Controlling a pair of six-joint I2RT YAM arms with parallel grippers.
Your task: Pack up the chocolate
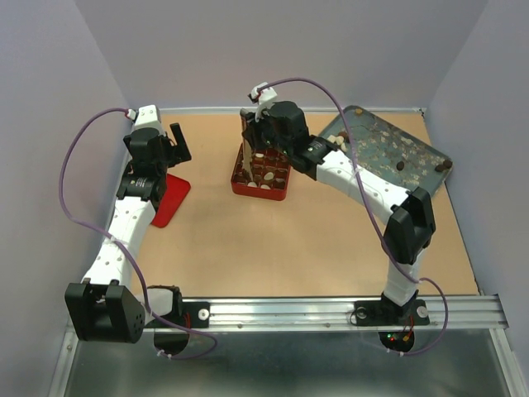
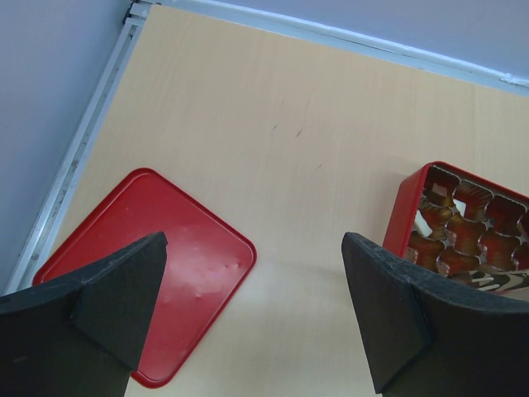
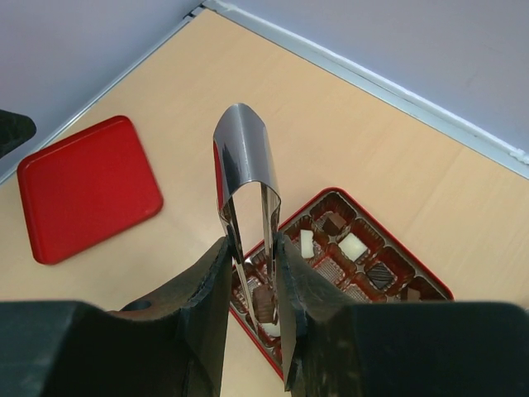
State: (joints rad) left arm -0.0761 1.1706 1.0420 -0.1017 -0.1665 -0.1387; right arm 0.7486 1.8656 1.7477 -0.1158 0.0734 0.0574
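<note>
Chocolate [image 3: 353,246] sits in the cells of the red gridded box [image 3: 411,273]: cream-white blocks, dark brown squares and reddish-brown rounds, one piece to a cell, each in a ribbed brown liner. Several cells are filled, spread across the box as the top view shows it. More chocolate [image 1: 400,165] lies loose on a tray [image 1: 430,153] to the right of the box and a little behind it, some pieces close together, others apart. The right gripper [image 3: 252,269] hangs over the box's left side, its black fingers clamped on metal tongs [image 3: 244,157]. The tongs are a polished strip bent into a loop, bend uppermost, both legs running down between the fingers into the box. A dark piece shows at the tips; whether it is pinched cannot be told. The box is square with rounded corners, glossy red, shallow-walled. The tray is rectangular with rounded corners, dark grey-green with a mottled pattern. The lid [image 2: 165,265], flat glossy red with rounded corners, lies on the table [image 2: 273,124] well to the left of the box. The left gripper [image 2: 252,273] hovers above the lid's right edge, fingers spread wide, holding nothing. The table is a smooth, tan, wood-toned board.
</note>
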